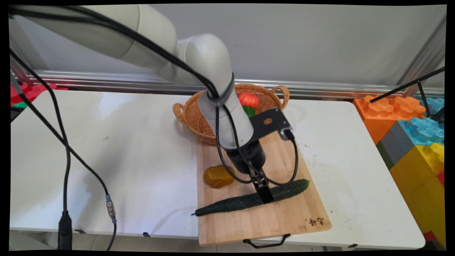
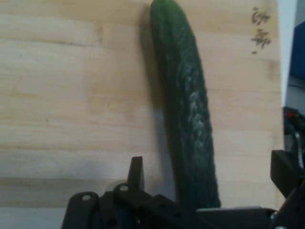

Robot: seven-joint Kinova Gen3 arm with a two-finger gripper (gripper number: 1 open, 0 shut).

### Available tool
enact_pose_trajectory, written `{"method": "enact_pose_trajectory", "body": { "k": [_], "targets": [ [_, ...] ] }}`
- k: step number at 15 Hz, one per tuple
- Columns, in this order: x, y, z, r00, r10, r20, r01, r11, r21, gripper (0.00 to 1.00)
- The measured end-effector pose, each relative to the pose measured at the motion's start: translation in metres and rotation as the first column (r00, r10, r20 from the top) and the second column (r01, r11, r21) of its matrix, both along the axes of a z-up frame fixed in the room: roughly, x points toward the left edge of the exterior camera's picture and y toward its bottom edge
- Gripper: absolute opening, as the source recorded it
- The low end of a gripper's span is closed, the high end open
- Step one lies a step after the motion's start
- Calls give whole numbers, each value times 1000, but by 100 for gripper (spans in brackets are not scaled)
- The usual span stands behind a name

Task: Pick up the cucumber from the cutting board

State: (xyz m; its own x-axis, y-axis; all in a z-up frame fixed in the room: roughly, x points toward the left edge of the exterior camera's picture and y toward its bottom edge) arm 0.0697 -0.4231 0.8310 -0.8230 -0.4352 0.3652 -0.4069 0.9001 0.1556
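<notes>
**Gripper above the cucumber on the cutting board**

Nearest the main camera, a black handle (image 1: 266, 243) juts from the front edge of a wooden cutting board (image 1: 284, 217) that lies on the white table (image 1: 135, 142). Across the board lies a long dark green cucumber (image 1: 227, 205), running from the lower left up to the right, its thin stem end just past the board's left edge. The gripper (image 1: 265, 193) comes down towards the cucumber's middle, and one black finger (image 1: 266, 195) is still above it. Just behind the cucumber, near the board's left edge, sits a rounded brownish-yellow object (image 1: 218, 176). Touching the board's far edge is a woven basket (image 1: 193, 119) holding a red and green item (image 1: 248, 102), partly hidden by the arm. Large coloured toy blocks (image 1: 414, 131) stand past the table's right end.

Seen from the hand, the cucumber (image 2: 187, 119) runs upward from between the fingers (image 2: 136, 172) over the pale board (image 2: 71, 95). The jaws stand apart, one on either side of it, with a visible gap between the left finger and the cucumber.
</notes>
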Motion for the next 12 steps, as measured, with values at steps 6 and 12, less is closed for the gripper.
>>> {"method": "enact_pose_trajectory", "body": {
  "k": [6,12],
  "targets": [
    [-3,4,-27,1000,1,17,0,1000,-14,100],
    [-7,8,-41,1000,-3,18,4,1000,-27,0]
  ]
}}
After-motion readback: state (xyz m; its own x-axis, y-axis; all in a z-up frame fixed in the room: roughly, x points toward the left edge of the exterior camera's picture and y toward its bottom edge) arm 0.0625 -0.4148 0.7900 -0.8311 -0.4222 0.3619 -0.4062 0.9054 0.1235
